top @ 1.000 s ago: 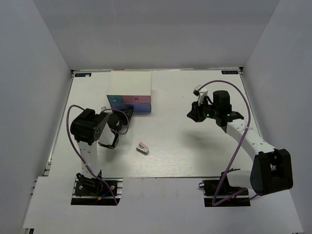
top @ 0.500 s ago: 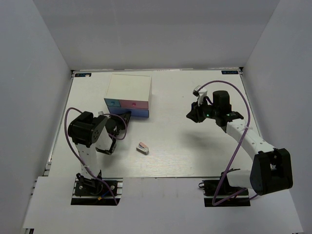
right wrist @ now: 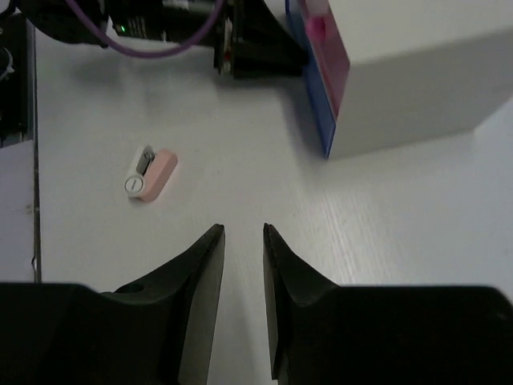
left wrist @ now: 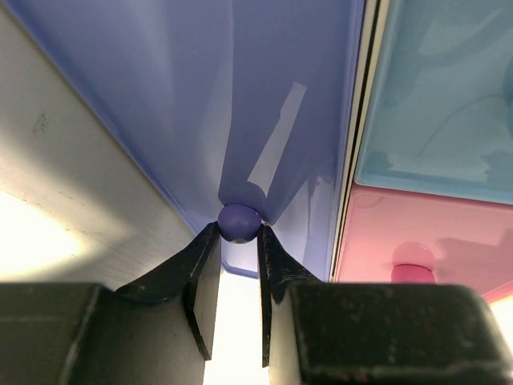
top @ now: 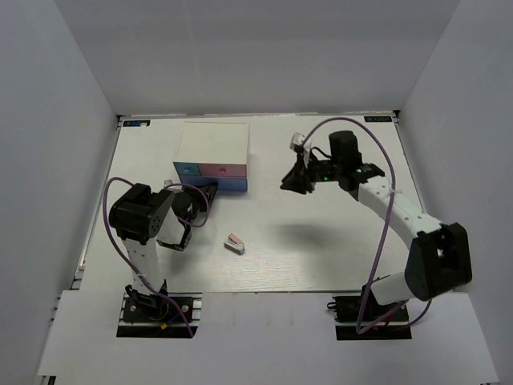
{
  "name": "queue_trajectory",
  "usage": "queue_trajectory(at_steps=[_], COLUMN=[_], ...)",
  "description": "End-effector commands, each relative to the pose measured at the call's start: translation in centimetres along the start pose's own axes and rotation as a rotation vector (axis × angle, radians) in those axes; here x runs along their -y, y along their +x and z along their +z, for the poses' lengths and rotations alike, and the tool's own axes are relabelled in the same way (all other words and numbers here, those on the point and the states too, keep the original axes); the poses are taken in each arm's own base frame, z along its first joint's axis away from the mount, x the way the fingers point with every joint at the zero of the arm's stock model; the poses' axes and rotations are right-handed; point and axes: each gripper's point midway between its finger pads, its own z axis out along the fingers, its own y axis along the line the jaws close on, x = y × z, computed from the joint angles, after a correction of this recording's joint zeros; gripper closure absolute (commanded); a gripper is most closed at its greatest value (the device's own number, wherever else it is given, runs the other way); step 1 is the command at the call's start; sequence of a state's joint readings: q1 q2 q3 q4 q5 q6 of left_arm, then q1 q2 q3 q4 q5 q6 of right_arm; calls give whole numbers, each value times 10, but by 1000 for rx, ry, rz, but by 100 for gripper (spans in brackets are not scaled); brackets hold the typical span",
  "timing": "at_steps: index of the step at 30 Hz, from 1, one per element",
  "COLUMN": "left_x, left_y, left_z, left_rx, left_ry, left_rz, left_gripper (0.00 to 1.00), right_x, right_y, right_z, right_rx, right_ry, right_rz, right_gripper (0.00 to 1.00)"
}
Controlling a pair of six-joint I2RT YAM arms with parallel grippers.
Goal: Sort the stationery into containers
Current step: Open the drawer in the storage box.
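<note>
**Left gripper pinching a drawer knob; the box may drag**

The pink-and-white stapler piece (top: 234,244) is lying alone on the surface (top: 321,257), toward the near edge and a little left of its middle, with neither arm touching it.

Past it, the left gripper (left wrist: 238,228) is clamping the small round knob (left wrist: 239,221) of the blue-lavender drawer (left wrist: 272,104) between its very tips.

The right gripper (right wrist: 243,237) is hovering above the surface's middle, jaws narrowly parted and holding nothing.

The white-topped box (top: 212,143) is sitting near the far edge, left of centre, with nothing bracing it.

The risks, as I judge them:
- A pull is likely dragging the whole box along rather than sliding the drawer out.
- The round knob is offering little purchase, so it could be slipping free of the tips.
</note>
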State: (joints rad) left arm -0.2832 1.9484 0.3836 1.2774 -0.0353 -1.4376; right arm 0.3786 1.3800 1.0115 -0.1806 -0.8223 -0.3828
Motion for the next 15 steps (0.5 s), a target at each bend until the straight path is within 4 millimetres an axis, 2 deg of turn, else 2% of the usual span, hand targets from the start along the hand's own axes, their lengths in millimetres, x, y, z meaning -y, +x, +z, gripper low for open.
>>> queue_trajectory(at_steps=[1,2,3,4,5,6,8,9,10,11,12,15], left_x=[-9,-11,-7,-7,-7,-7,-7,-7,-7,-7,-4,-5], left_y=[11,12,11,11,11,11,13,13,13,13,12,14], left_z=[-1,-2,-2,-2,-2,-2,-2,-2,-2,-2,0,0], left_rx=[-62,-63,-62,-62,-62,-62,-71,-71,-71,-71,-70,-78], left_ry=[-48,-57,-48,-48,-48,-48,-46,-46,-46,-46,-37,-34], left_rz=[29,29,29,29,29,29,29,29,29,29,29,29], left_gripper=[89,89,89,89,89,89,89,89,89,89,89,89], right_x=[-13,-7,-7,-2,-6,-3,11,15,16,22,22,24], right_y=[-41,-60,-67,-57,-93,-99,-116,-115,-121,-117,-120,-114], right_z=[23,37,56,62,67,73,92,98,99,107,110,125], right_rx=[53,68,62,43,88,87,91,86,94,73,75,50], right_ry=[-138,-154,-182,-182,-190,-177,-125,-114,-102,-72,-66,-36], right_rz=[-147,-179,-191,-164,-221,-231,-271,-281,-303,-311,-363,-441], right_gripper=[69,70,70,70,70,68,57,47,42,38,32,26])
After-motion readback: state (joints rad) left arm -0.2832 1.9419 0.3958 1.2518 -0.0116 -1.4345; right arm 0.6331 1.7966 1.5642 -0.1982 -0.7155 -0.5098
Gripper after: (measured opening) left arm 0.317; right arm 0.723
